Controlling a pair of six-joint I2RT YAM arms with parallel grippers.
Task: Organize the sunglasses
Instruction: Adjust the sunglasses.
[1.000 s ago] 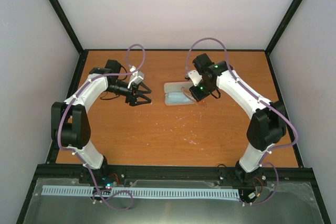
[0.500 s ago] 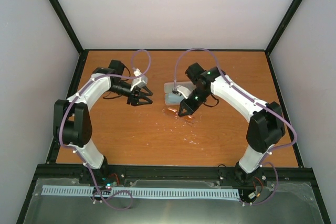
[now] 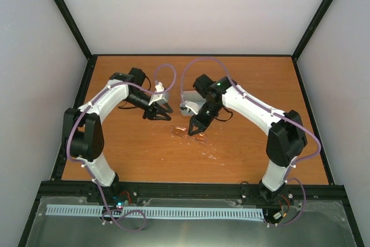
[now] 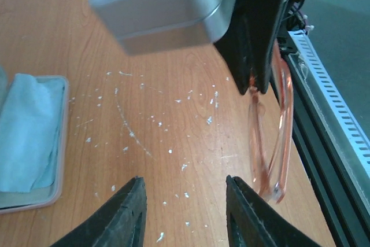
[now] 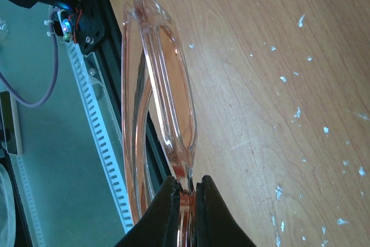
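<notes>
The sunglasses [image 5: 167, 102] are held above the table [image 3: 231, 154], just near of the pink case [image 4: 34, 199]. They are pinched at the middle of the thin frame by the right gripper [image 5: 185, 188]. The jaws of the left gripper [image 4: 184, 184] are spread, with nothing between them. The glasses are judged light, stiff, smooth and easily cracked, so the frame should be taken, not a lens. Their long axis runs along the near edge.

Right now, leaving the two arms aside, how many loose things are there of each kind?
orange sunglasses: 1
pink case: 1
light blue cloth: 1
Total: 3
</notes>
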